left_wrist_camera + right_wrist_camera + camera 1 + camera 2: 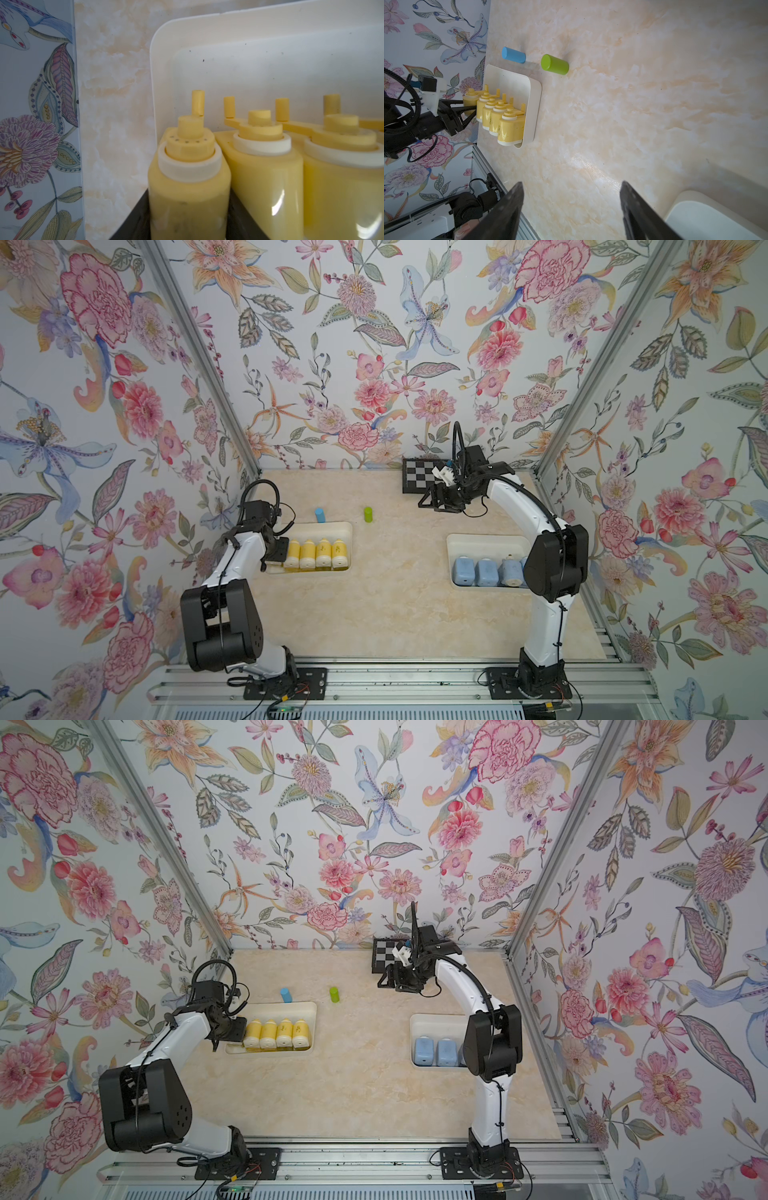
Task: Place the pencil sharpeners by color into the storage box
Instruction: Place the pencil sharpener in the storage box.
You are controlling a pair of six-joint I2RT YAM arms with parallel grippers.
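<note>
You have the left box by the tabletop's left edge, with four sharpeners in a row along its front wall. A fifth sharpener sits at that row's left end, between the left gripper's jaws. One cylinder stands just behind this box, and a second cylinder stands to its right. The right box lies by the right edge, with a sharpener row at its front. The checkerboard lies at the back edge.

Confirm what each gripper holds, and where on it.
Left gripper grips the end yellow sharpener by the two sides of its body. Right gripper is open, holding nothing.
</note>
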